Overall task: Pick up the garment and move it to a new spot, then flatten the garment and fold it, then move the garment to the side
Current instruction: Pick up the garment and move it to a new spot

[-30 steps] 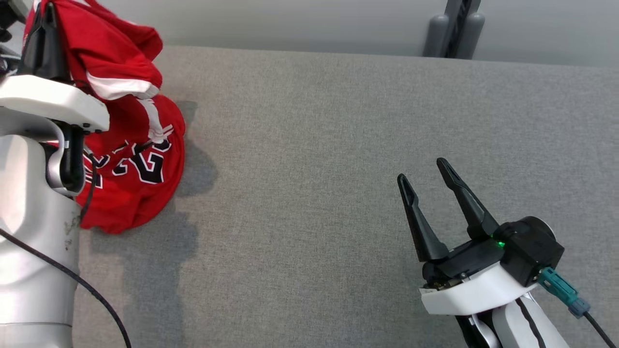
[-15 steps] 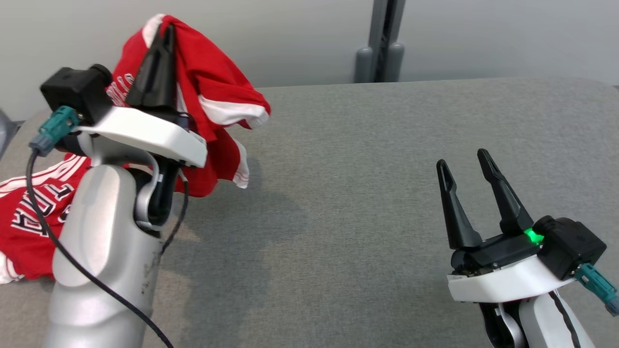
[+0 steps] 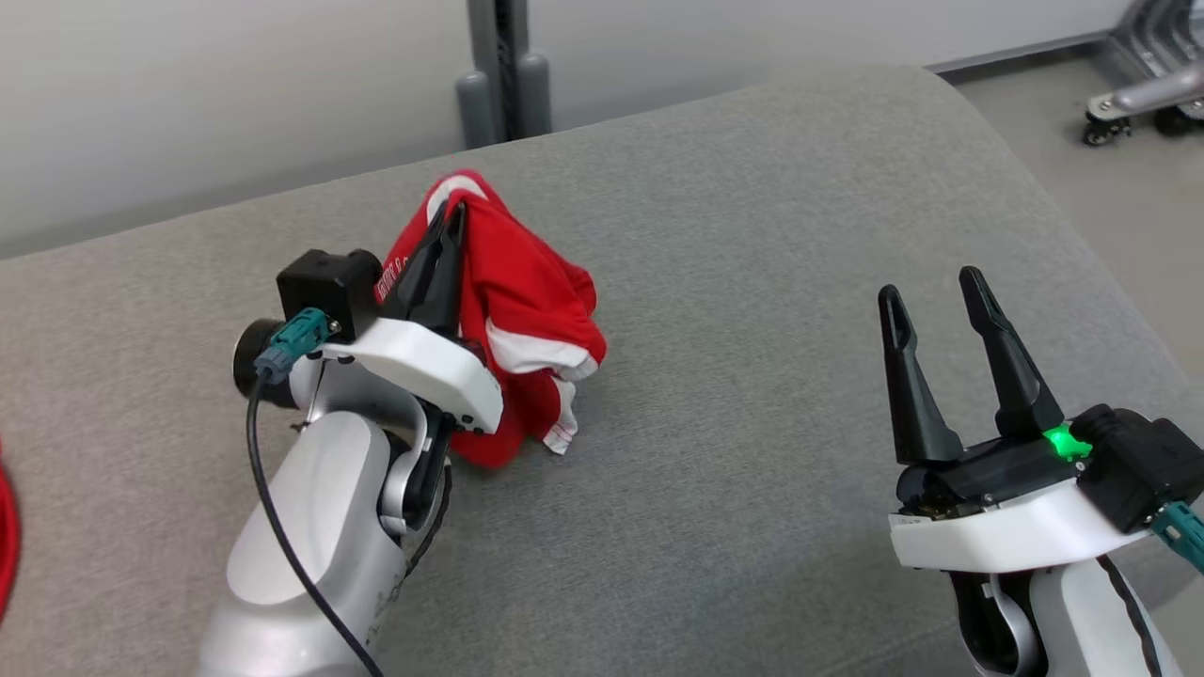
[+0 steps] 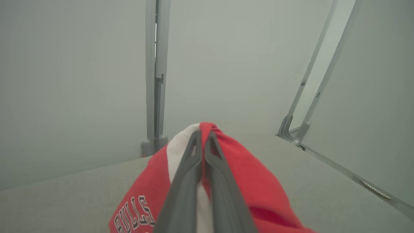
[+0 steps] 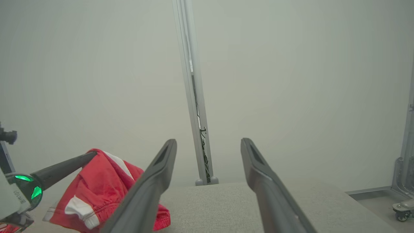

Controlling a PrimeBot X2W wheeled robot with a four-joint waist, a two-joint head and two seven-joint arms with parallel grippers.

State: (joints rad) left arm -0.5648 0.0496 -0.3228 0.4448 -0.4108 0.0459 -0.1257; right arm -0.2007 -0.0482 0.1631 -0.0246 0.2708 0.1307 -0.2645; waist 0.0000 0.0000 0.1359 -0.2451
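Padded surface (image 3: 752, 235): grey woven fabric cover, with a rounded far-right corner.
Red garment (image 3: 527, 291): bunched, its lower folds resting on the fabric near the far edge, left of middle; its top is raised off it.
Red sliver (image 3: 4, 527): at the left side, cut off; cannot tell what it is.

The right gripper (image 5: 208, 140) has its two dark fingers spread wide with nothing between them, above a grey fabric surface (image 5: 245, 207). At the left, the left gripper (image 5: 90, 155) has its fingers pressed together on the top of a bunched red jersey (image 5: 100, 187) with white trim, whose lower folds rest on the surface. A grey post (image 5: 194, 97) rises against the pale wall behind.
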